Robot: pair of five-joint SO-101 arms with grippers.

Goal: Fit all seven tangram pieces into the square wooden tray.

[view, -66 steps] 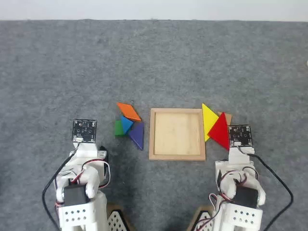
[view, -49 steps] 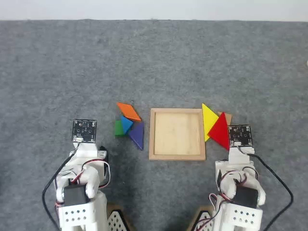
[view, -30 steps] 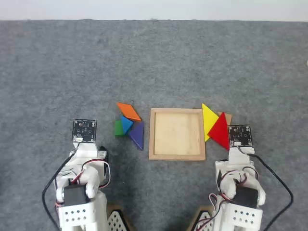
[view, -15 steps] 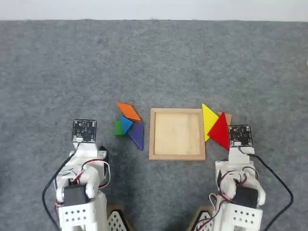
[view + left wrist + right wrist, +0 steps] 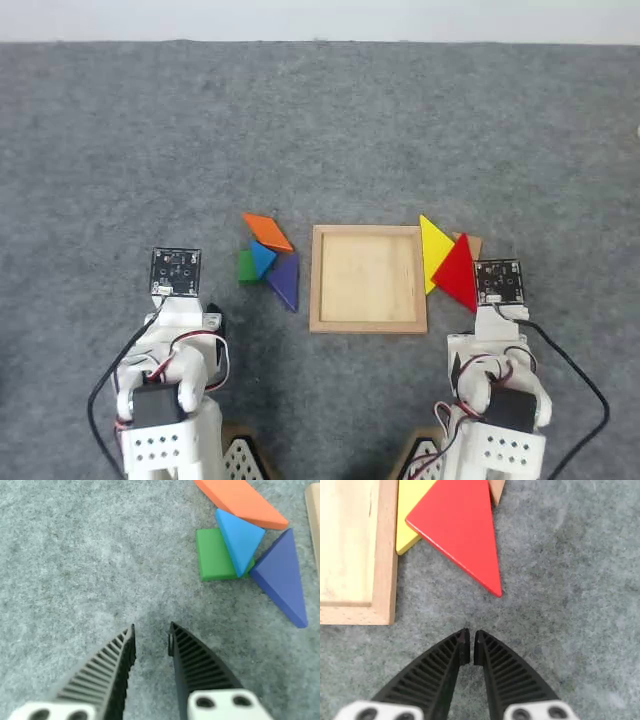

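The square wooden tray (image 5: 368, 278) lies on the grey mat with nothing in it. To its left sit an orange parallelogram (image 5: 268, 231), a green square (image 5: 243, 267), a small blue triangle (image 5: 263, 257) and a dark blue triangle (image 5: 285, 280). Against its right rim lie a yellow triangle (image 5: 434, 250), a red triangle (image 5: 458, 273) overlapping it, and a tan piece (image 5: 471, 243) partly hidden behind them. My left gripper (image 5: 152, 626) hovers over bare mat short of the green square (image 5: 214, 555), slightly open and holding nothing. My right gripper (image 5: 470, 631) is shut just short of the red triangle's (image 5: 460, 527) tip.
Both arm bases stand at the table's near edge, the left arm (image 5: 175, 330) and the right arm (image 5: 497, 340). The tray's corner (image 5: 384, 595) lies beside the right gripper. Grey mat stretches open beyond the pieces to the far wall.
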